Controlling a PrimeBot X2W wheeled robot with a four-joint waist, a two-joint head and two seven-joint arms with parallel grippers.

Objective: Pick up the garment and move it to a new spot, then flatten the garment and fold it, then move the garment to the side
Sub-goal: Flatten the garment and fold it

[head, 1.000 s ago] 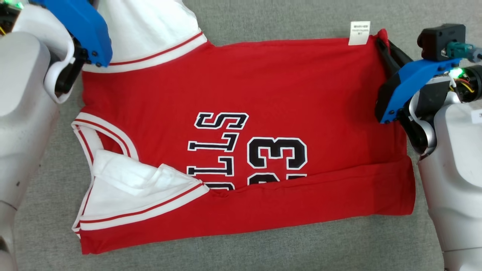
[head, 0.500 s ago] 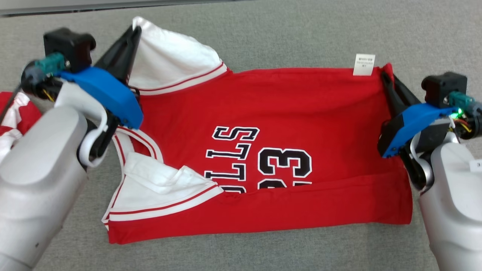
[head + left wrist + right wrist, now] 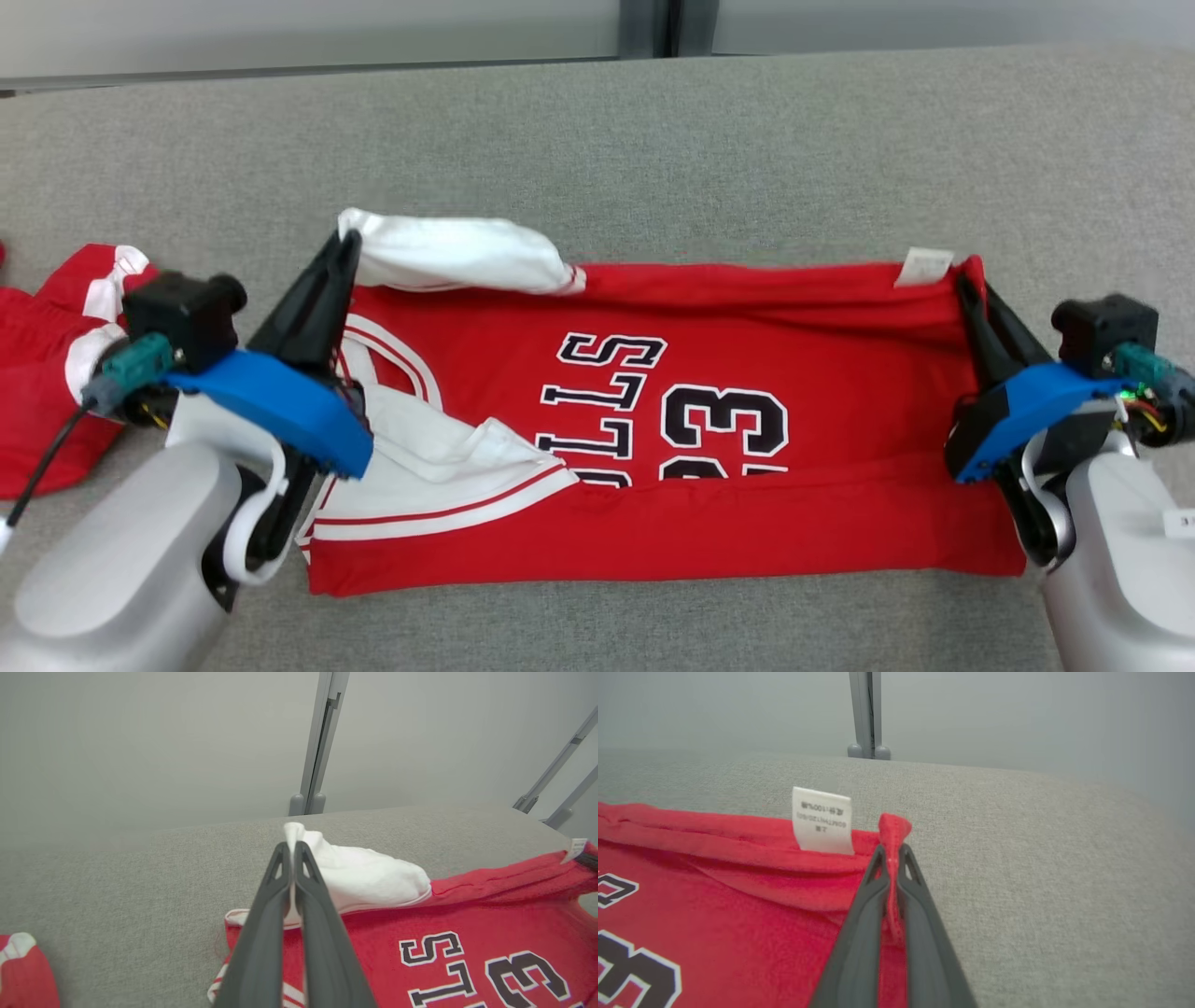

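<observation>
A red jersey [image 3: 747,373] w/ white sleeves lies across the middle of the grey surface [image 3: 653,149], well short of the far edge. Its collar end points to the surface's left side and its hem end to the right.

The L gripper [image 3: 345,247] has its fingers pressed together on the far white sleeve [image 3: 457,257], pinching the cloth at the tips. In the L wrist view the sleeve [image 3: 369,877] bulges up beside the closed gripper [image 3: 290,847], w/ the jersey [image 3: 467,914] spreading away below it.

The R gripper [image 3: 962,280] pinches the far hem corner, just beside a white label [image 3: 922,266]. In the R wrist view a nub of red cloth pokes out past the closed tips [image 3: 891,851], the label [image 3: 823,821] stands upright on the jersey [image 3: 738,896] just left of them, and its print is too small to read.

The jersey's far edge runs between the two grips. The near edge is folded up over the front, hiding the lower part of the black-and-white lettering and the number. The near sleeve lies crumpled on the chest by the collar.

A second red-and-white garment [image 3: 47,373] sits bunched toward the surface's left edge, apart from the jersey. A grey post [image 3: 653,23] stands against the pale wall behind the far edge.
</observation>
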